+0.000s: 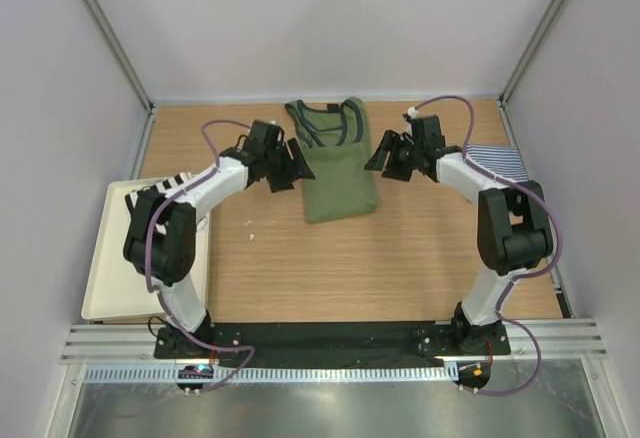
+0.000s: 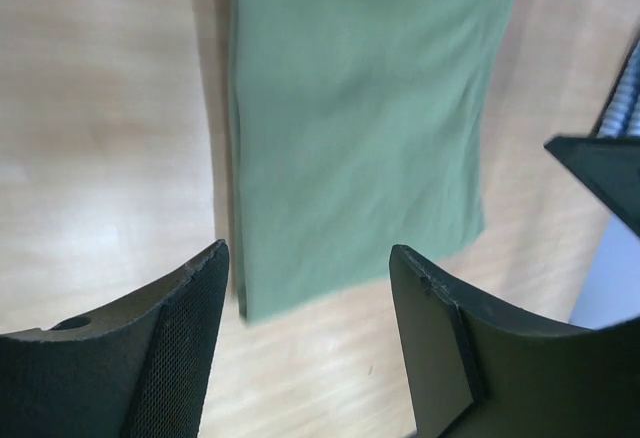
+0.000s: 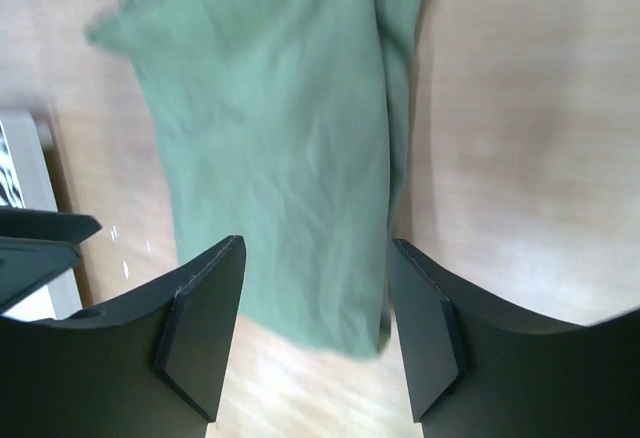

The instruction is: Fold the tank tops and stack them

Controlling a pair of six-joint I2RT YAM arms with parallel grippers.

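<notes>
The olive green tank top (image 1: 337,166) lies on the table folded with its lower part turned up over the chest, navy-trimmed neck toward the far wall. It also shows in the left wrist view (image 2: 360,118) and the right wrist view (image 3: 290,148). My left gripper (image 1: 297,166) is open and empty just left of it. My right gripper (image 1: 380,158) is open and empty just right of it. The navy-and-white striped tank top (image 1: 497,163) lies at the table's right edge, partly hidden by my right arm.
A white tray (image 1: 110,268) sits at the left edge of the table with a striped item (image 1: 172,182) at its far corner under my left arm. Grey walls enclose the table on three sides.
</notes>
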